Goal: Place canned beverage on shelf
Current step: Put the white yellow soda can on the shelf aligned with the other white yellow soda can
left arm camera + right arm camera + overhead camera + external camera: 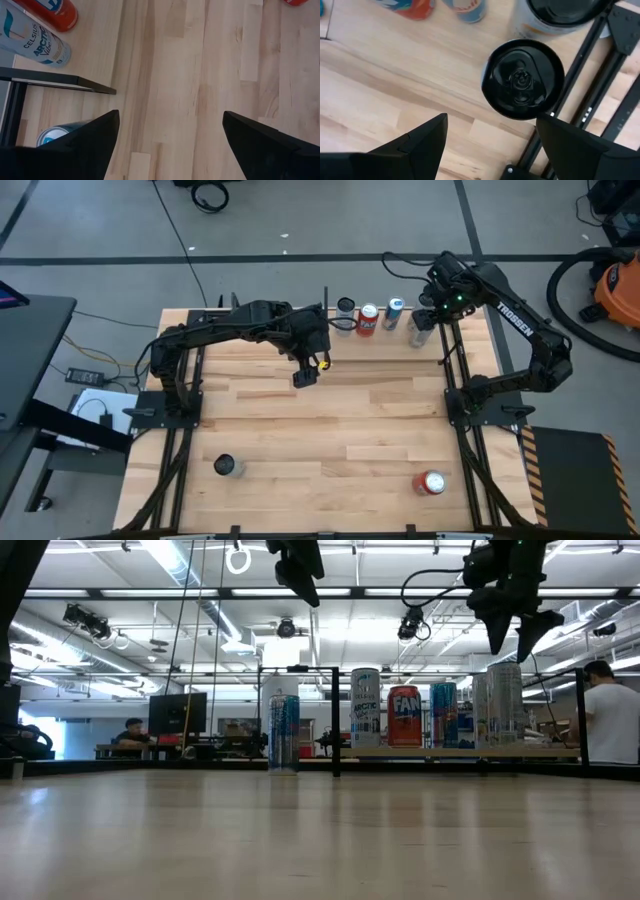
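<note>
The left arm, a dark jointed limb, reaches from its base at the left edge of the high view across to the upper middle, its wrist bent down so that the left gripper (pixel 306 374) hangs above bare planks of the wooden counter (pixel 330 440). Its fingers (pixel 90 145) stand wide apart with nothing between them.

The right arm folds up from its base at the right side and arches over toward the upper right of the high view, where the right gripper (pixel 424 330) points down from above at a dark-topped silver can (pixel 522 79). Its fingers (pixel 415 145) are spread wide, clear of the can.

The pale wooden shelf with thin black rods (pixel 450 752) lies along the upper edge of the counter, carrying a row of upright cans, among them an orange soda can (pixel 405 716). Two more cans remain on the counter in the lower part of the high view: a dark-topped can (pixel 225 466) at lower left and a red can (pixel 431 483) at lower right.
</note>
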Tool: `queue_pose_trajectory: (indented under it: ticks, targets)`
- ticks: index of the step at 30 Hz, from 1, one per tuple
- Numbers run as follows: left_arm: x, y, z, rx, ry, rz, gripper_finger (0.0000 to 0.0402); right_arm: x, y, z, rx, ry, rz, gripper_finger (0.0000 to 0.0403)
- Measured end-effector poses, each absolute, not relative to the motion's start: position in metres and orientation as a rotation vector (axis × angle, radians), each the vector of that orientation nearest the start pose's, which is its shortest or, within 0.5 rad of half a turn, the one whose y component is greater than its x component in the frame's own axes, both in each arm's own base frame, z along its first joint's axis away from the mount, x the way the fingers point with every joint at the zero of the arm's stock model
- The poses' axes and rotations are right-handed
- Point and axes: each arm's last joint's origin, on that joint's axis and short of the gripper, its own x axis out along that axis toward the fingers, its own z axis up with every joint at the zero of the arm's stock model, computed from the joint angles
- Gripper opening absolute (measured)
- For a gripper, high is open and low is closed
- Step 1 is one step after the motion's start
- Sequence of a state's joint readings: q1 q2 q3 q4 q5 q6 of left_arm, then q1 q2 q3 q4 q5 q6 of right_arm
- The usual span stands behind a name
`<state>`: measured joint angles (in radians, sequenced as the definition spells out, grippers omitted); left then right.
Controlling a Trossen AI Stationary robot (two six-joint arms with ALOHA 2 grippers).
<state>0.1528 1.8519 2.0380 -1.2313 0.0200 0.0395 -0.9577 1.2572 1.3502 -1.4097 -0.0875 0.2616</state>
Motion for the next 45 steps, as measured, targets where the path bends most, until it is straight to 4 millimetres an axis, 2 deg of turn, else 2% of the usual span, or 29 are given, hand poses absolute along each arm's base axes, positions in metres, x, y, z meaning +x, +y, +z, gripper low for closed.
queue_pose_trajectory:
  ticks: [11, 18, 25, 45]
  targets:
    - [0.367, 0.056, 0.378, -0.053, 1.043, 0.099, 0.0357, 0.116, -0.165, 0.344, 0.849, 1.1, -0.963, 0.0313]
    - [0.367, 0.056, 0.378, -0.053, 1.043, 0.099, 0.0357, 0.121, -0.171, 0.346, 0.876, 0.986, -1.015, 0.0313]
    - [0.367, 0.056, 0.378, -0.053, 1.043, 0.099, 0.0357, 0.118, -0.172, 0.346, 0.841, 1.004, -1.109, 0.0313]
    - [0.367, 0.056, 0.378, -0.046, 1.043, 0.095, 0.0357, 0.121, -0.176, 0.33, 0.821, 1.018, -1.075, 0.0313]
